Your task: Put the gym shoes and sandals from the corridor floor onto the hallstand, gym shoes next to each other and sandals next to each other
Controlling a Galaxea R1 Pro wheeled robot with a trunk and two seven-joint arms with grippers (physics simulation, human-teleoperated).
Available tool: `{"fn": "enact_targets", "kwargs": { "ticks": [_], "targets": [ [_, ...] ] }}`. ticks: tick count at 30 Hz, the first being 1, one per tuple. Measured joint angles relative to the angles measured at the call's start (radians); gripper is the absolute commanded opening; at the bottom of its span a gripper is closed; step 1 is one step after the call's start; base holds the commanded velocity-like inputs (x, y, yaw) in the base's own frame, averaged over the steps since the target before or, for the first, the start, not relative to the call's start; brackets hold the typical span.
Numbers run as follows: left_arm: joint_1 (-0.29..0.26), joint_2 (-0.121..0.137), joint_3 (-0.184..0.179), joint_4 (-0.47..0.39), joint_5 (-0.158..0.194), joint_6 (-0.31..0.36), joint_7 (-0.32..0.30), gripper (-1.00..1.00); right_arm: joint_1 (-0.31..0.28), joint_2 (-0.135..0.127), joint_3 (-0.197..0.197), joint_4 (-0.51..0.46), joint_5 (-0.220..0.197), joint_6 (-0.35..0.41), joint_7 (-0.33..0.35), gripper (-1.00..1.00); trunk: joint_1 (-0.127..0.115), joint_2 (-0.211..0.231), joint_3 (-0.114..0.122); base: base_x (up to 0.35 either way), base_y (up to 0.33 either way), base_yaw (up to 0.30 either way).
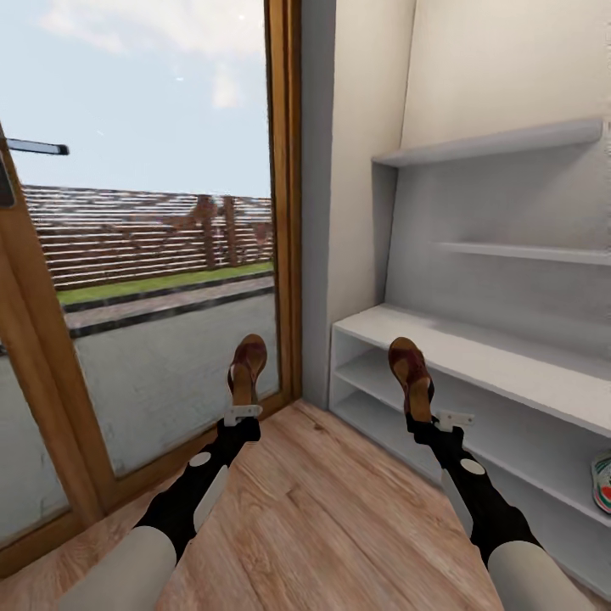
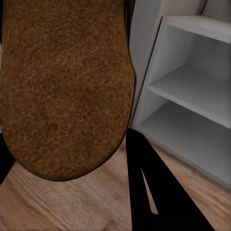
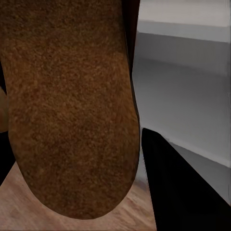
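- Corridor corner with wood-plank floor [image 1: 322, 501]; tall glass door in a wooden frame [image 1: 284, 195] at left, showing lawn, path and a slatted fence outside.
- White-grey shoe rack [image 1: 509, 365] against the right wall: flat top, two open shelves below, two wall shelves [image 1: 501, 144] above.
- Left arm extended forward over the floor; left fingers [image 1: 242, 407] closed on a brown sandal [image 1: 248, 367], held clear of the floor, toe pointing away toward the door.
- Same sandal seen from the left wrist [image 2: 65, 86]: tan fuzzy footbed close to the lens, one dark finger [image 2: 159, 192] beside it, rack end and its open shelves [image 2: 192, 96] just beyond.
- Right arm extended forward at the rack's front; right fingers [image 1: 422, 406] closed on the second brown sandal [image 1: 411, 367], raised off the floor before the rack's top edge, about level with the upper open shelf.
- Second sandal from the right wrist [image 3: 72, 110]: brown footbed near the lens, grey rack surface [image 3: 183, 101] behind, floor strip below.
- Two sandals well apart, one per arm, neither touching the rack.
- Part of a gym shoe [image 1: 602, 482], white with green and red, visible at the right edge inside the rack's upper open shelf.
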Motion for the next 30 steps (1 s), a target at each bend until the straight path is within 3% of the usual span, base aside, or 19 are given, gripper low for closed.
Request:
{"fn": "enact_targets", "kwargs": {
  "ticks": [30],
  "targets": [
    [0.0, 0.0, -0.001, 0.0, 0.0, 0.0, 0.0, -1.0, 0.0, 0.0, 0.0, 0.0, 0.0, 0.0, 0.0, -1.0, 0.0, 0.0, 0.0, 0.209, 0.243, -0.264]
  ]
}}
